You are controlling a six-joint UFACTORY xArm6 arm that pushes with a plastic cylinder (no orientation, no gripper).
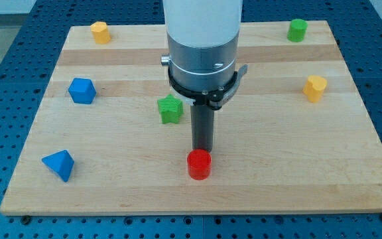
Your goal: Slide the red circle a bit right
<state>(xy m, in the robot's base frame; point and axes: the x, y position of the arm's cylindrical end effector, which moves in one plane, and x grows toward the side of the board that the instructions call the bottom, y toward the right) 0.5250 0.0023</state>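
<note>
The red circle (199, 164) is a short red cylinder near the bottom middle of the wooden board (257, 179). My rod comes down from the arm's white and grey body at the view's top middle. My tip (201, 150) stands just behind the red circle's top edge, touching or nearly touching it, slightly to its right of centre. The very end of the tip is partly hidden by the red circle.
A green star (170, 109) lies just left of the rod. A blue block (82, 90) and a blue wedge (60, 164) are at the left. Yellow blocks sit at top left (99, 31) and right (315, 87). A green cylinder (298, 29) is top right.
</note>
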